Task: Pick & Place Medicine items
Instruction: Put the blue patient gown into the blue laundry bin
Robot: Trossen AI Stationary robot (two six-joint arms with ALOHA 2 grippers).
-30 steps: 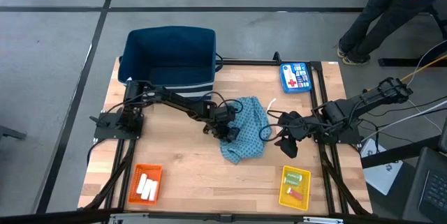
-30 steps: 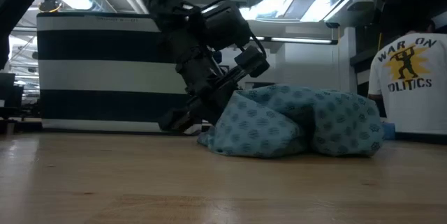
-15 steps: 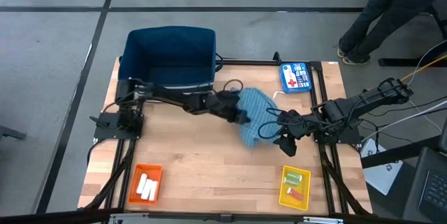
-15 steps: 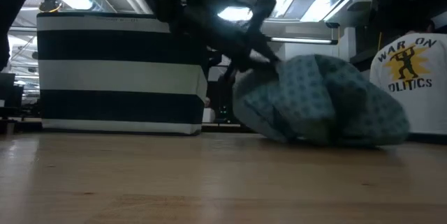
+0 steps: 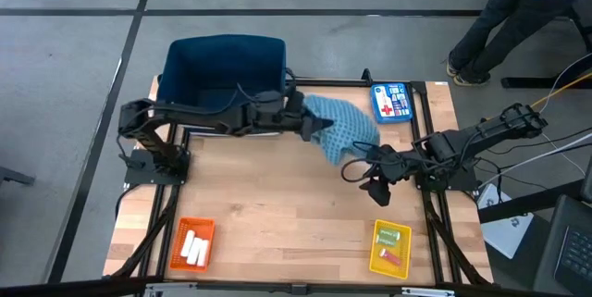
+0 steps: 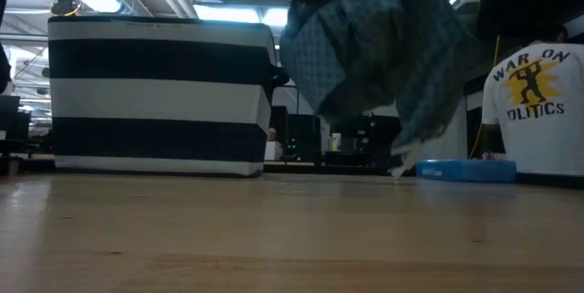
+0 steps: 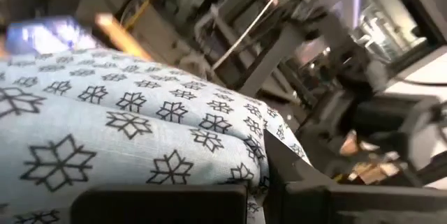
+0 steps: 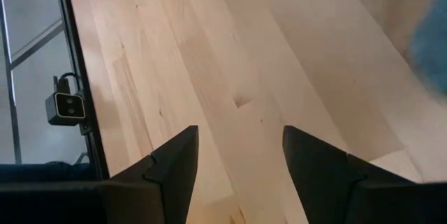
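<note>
My left gripper (image 5: pixel 313 126) reaches from the table's left and is shut on the teal patterned cloth (image 5: pixel 344 127), which hangs high in the low view (image 6: pixel 374 47) and fills the left wrist view (image 7: pixel 105 133). My right gripper (image 5: pixel 375 188) is open above bare wood near the table's right side (image 8: pixel 241 161). White stick-like tubes (image 5: pixel 194 247) lie in an orange tray. A pale green piece (image 5: pixel 389 236) and a pink-red piece (image 5: pixel 391 258) lie in a yellow tray. My left gripper pinches the cloth between its two fingers at the bunched left end (image 5: pixel 321 123), coming level from the table's left. The left wrist view shows folded cloth (image 7: pixel 209 140) between the fingers; one layer or several, I cannot tell. The cloth hangs slack, lifted clear of the table.
A dark blue bin with striped sides (image 5: pixel 224 75) stands at the far left edge, close to the held cloth. The flat blue box with a red cross (image 5: pixel 392 102) lies at the far right. A person (image 5: pixel 532 6) stands beyond the far right corner. Bare wood spans the middle.
My left gripper has risen from the table's middle and swung toward the far edge, beside the bin. The cloth lay heaped on the wood a second ago; it is now lifted clear and hangs from the gripper. My right arm has kept still.
</note>
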